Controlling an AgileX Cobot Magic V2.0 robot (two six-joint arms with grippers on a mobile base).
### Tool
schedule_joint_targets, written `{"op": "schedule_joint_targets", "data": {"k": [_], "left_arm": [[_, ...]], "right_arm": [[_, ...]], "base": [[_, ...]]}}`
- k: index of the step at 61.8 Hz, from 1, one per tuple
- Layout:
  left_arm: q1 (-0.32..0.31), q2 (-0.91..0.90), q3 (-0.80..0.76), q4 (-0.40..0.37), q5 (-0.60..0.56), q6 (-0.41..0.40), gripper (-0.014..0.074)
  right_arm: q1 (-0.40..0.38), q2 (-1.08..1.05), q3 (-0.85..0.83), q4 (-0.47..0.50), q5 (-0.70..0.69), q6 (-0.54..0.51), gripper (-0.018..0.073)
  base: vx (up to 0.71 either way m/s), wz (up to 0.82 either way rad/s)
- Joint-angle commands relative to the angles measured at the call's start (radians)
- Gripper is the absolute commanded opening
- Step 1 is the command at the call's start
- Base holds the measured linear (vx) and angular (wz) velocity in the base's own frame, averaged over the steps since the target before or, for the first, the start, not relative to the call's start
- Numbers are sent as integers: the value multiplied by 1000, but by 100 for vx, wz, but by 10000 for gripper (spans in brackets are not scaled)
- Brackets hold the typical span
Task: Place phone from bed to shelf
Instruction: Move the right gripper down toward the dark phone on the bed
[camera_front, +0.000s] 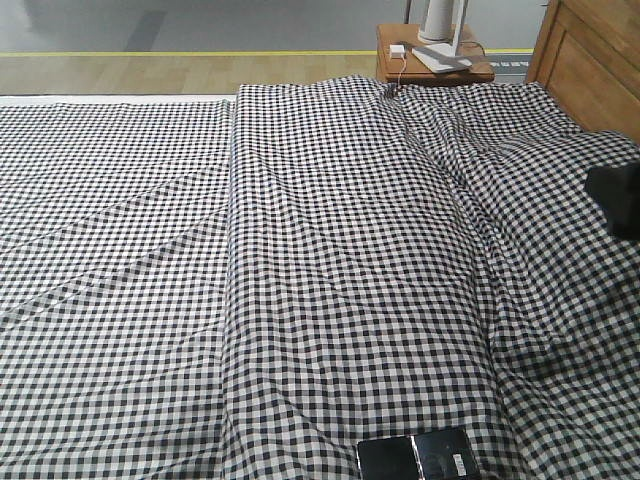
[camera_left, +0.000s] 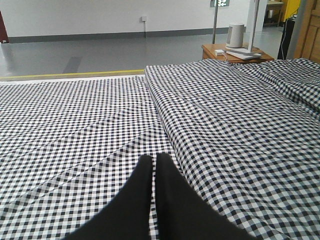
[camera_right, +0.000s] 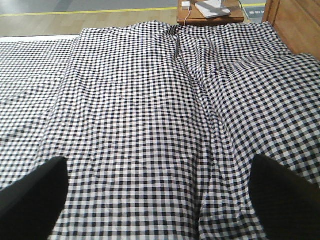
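Note:
The phone (camera_front: 418, 455), glossy black with a mid crease and a white sticker near its right end, lies flat on the bed (camera_front: 330, 250) at the near edge of the front view. Neither wrist view shows it. My left gripper (camera_left: 154, 160) is shut, its black fingers pressed together and empty above the gingham bedding (camera_left: 225, 130). My right gripper (camera_right: 156, 160) is open wide, with one finger (camera_right: 32, 195) at the left and the other at the right, and only checked cover (camera_right: 150, 110) between them. The shelf is out of view.
A brown wooden headboard (camera_front: 590, 60) rises at the far right. A small reddish-brown bedside table (camera_front: 430, 62) with white items stands behind the bed. A dark blurred shape (camera_front: 620, 200) sits at the right edge. Grey floor with a yellow line (camera_front: 180, 52) lies beyond.

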Motion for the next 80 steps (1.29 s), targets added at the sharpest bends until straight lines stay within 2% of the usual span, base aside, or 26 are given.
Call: {"op": "schedule_joint_targets", "data": {"k": [1, 6, 18, 34, 38, 43, 50, 56, 66, 80], "left_arm": [[1, -5, 2, -10, -71, -4, 1], [1, -5, 2, -10, -71, -4, 1], [1, -5, 2, -10, -71, -4, 1], [1, -5, 2, -10, -71, -4, 1], [1, -5, 2, -10, -71, -4, 1], [1, -5, 2, -10, -71, -4, 1], [1, -5, 2, -10, -71, -4, 1], [1, -5, 2, -10, -71, -4, 1], [1, -5, 2, -10, -71, -4, 1], [1, -5, 2, -10, -71, -4, 1]], "right_arm": [[-5, 15, -97, 7, -10, 33, 691], [-5, 45, -157, 7, 54, 44, 687], [-5, 154, -299, 7, 327, 33, 672], [-8, 229, -399, 5, 460, 25, 662], [-44, 235, -416, 11, 509, 18, 658], [-125, 234, -427, 26, 563, -23, 654], [-256, 232, -427, 110, 616, -118, 648], [-328, 249, -421, 187, 620, -183, 642], [-387, 340, -421, 274, 632, -276, 628], [-404, 541, -421, 312, 629, -413, 609]], "base": [[0, 0], [0, 0], [0, 0], [0, 0], [0, 0], [0, 0], [0, 0], [0, 0], [0, 0], [0, 0]]}}
